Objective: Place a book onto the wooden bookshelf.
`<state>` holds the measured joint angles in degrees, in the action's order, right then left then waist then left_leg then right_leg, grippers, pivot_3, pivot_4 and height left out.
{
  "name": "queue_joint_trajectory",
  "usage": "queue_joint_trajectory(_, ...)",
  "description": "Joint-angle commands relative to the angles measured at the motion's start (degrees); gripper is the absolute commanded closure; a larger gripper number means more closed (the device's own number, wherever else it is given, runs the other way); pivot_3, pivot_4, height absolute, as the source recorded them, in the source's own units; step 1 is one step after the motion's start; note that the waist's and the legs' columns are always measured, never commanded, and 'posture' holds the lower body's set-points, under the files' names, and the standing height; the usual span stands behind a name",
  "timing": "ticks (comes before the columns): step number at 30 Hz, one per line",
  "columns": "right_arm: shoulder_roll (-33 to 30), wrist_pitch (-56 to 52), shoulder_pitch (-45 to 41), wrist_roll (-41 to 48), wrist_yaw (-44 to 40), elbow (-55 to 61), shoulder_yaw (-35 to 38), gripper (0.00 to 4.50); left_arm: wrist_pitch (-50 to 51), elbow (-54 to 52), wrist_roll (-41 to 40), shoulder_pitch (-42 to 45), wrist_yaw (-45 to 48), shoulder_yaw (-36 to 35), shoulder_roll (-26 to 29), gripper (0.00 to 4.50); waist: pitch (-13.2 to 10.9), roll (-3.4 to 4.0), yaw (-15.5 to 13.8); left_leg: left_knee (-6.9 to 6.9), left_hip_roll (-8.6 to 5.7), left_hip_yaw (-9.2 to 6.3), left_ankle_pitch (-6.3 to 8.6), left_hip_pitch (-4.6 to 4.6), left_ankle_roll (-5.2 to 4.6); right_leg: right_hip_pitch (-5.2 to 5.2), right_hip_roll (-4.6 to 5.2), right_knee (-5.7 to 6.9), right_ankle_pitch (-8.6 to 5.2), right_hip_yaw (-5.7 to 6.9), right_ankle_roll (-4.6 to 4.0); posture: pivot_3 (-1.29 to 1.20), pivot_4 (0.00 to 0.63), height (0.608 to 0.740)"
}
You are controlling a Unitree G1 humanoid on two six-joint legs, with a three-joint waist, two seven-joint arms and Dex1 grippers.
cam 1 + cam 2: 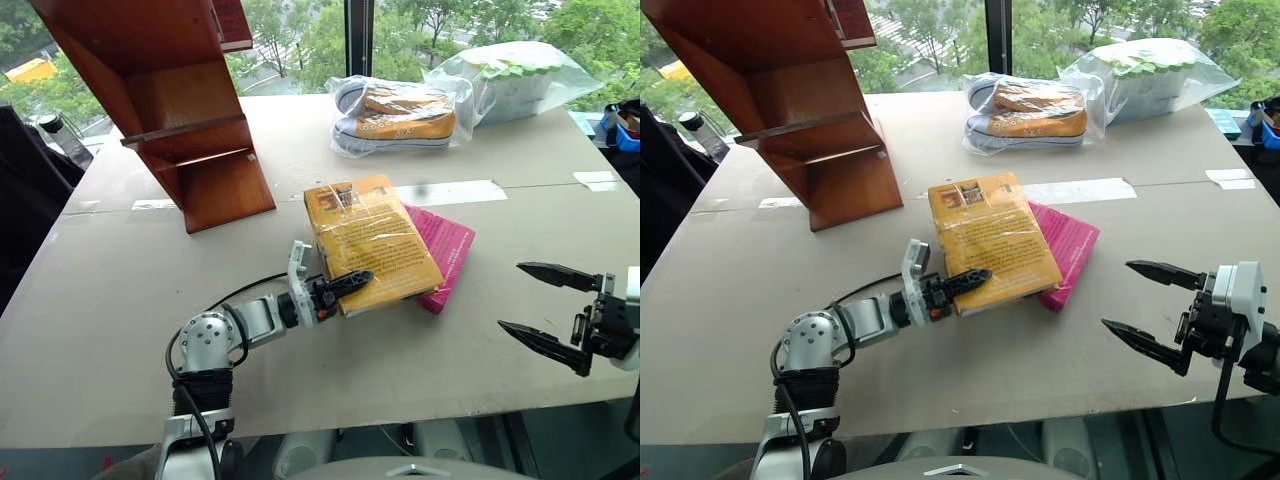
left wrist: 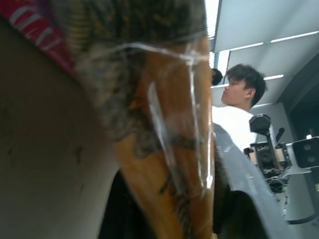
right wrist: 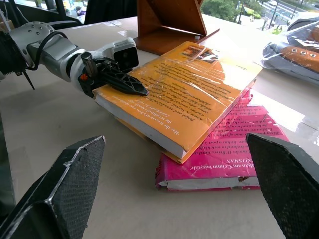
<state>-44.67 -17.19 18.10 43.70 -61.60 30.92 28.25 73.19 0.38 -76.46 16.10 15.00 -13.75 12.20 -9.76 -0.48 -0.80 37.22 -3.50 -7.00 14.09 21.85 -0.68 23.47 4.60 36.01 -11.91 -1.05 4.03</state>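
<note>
Head view: beige table [image 1: 120,330] by a window. Wooden bookshelf [image 1: 170,110], upper left. The book [image 1: 370,240], centre, lies on a pink book [image 1: 445,250]; left gripper [image 1: 345,283] is clamped on its near corner. Right gripper [image 1: 550,305], lower right, jaws apart, holding nothing. Bagged shoes [image 1: 400,115], top centre.
Right wrist view: the book sits mid-frame, one left finger [image 3: 124,82] lying on its cover.
Left wrist view: a person [image 2: 239,99], right.

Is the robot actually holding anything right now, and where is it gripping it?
Yes. The left pincer is clamped on the near corner of the yellow-orange book, one finger on its cover. The right pincer hangs open, holding nothing.
</note>
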Motion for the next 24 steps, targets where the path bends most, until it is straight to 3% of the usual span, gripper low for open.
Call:
queue_joint_trajectory(1, -0.72, -0.74, -1.78, 1.38, 1.29, 2.34, 0.55, 0.0, -0.7, -6.78, -6.88, 1.07, -1.27, -2.49, 0.79, 4.49, -0.03, -0.05, 0.0, 0.0, 0.0, -0.01, 0.0, 0.01, 0.0, 0.01, 0.0, 0.0, 0.0, 0.01, 0.0, 0.0, 0.15, 0.74)
queue_joint_trajectory(3, -0.52, -1.34, -3.33, 1.93, 1.99, 2.22, -0.24, 0.0, -2.56, -12.16, -6.95, 1.86, 0.0, -2.58, 2.37, 4.49, -0.06, -0.1, -0.01, 0.0, 0.01, -0.01, 0.0, 0.06, 0.0, 0.07, 0.0, 0.0, 0.0, 0.0, -0.01, 0.0, 0.15, 0.74)
queue_joint_trajectory(6, 0.24, -2.74, -7.15, 3.5, 3.85, 1.34, -1.67, 0.0, -6.27, -22.24, 0.46, 4.56, 4.52, 0.83, 8.29, 4.49, -0.17, -0.25, -0.02, -0.01, 0.03, 0.02, 0.0, 0.09, 0.01, 0.12, -0.02, -0.01, 0.16, -0.02, -0.27, 0.0, 0.15, 0.74)
queue_joint_trajectory(10, 1.6, -4.7, -15.08, 5.35, 6.18, -1.84, -5.09, 0.0, -18.03, -30.21, 21.05, 13.38, 10.15, 10.22, 19.49, 4.49, -0.24, -0.37, -0.08, -0.01, 0.0, 0.35, -0.01, 0.07, 0.03, 0.09, -0.02, -0.02, 0.18, -0.01, -0.31, 0.0, 0.15, 0.74)
queue_joint_trajectory(14, 3.41, -5.81, -23.5, 6.07, 6.33, -5.94, -9.04, 0.0, -31.72, -29.38, 45.99, 23.0, 11.26, 21.11, 30.77, 4.49, -0.38, -0.51, 0.07, -0.05, 0.01, 0.42, -0.01, 0.1, 0.02, 0.11, -0.11, -0.11, 0.25, -0.04, -0.39, 0.0, 0.15, 0.74)
queue_joint_trajectory(17, 5.83, -6.78, -30.65, 7.51, 6.34, -9.58, -11.63, 0.0, -38.15, -26.65, 59.59, 28.39, 9.19, 23.86, 35.85, 4.49, -0.47, -0.6, 0.25, -0.15, 0.04, 0.54, -0.01, 0.09, 0.01, 0.17, -0.13, -0.15, 0.26, -0.16, -0.41, 0.0, 0.15, 0.74)
queue_joint_trajectory(24, 10.86, -7.81, -42.72, 7.26, 5.02, -17.96, -16.0, 0.0, -50.53, -21.05, 87.77, 29.95, 13.15, 26.02, 55.98, 4.49, -0.66, -0.65, 1.38, -0.39, 0.05, 0.49, -0.03, 0.28, 0.04, 0.51, -0.17, -0.2, 0.4, -0.16, -0.18, 0.0, 0.15, 0.74)
